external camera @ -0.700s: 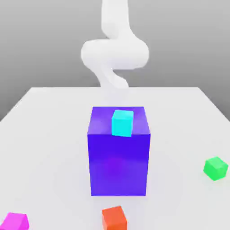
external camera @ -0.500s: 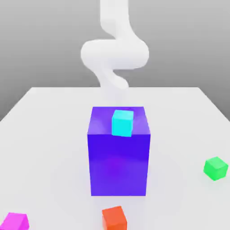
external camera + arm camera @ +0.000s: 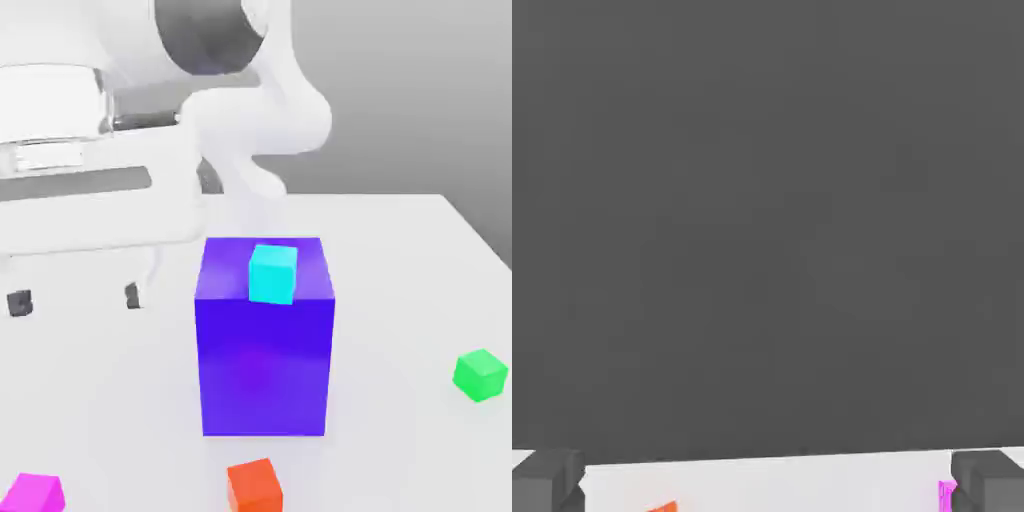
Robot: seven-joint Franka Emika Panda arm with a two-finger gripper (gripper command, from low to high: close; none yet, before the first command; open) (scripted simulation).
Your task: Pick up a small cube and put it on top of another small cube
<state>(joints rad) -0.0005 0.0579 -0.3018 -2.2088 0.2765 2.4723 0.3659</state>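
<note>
Hand empty, 2 fingers wide apart, raised over bench. Clock centred on hand in exterior view, 12 at far edge: pink cube on bench between 6 and 7 o'clock, well apart, nearer camera. Next move probably that way, then down; fingers' squareness to cube faces can't be told. Green cube near 4 o'clock, beyond blue block, likely to need high carry.

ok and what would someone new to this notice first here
Probably the big purple-blue block in the middle of the exterior view, with a cyan cube on top. Next, the white arm's open pincer, hanging at the exterior view's left. Then the bright green cube, alone toward the exterior view's right.
</note>
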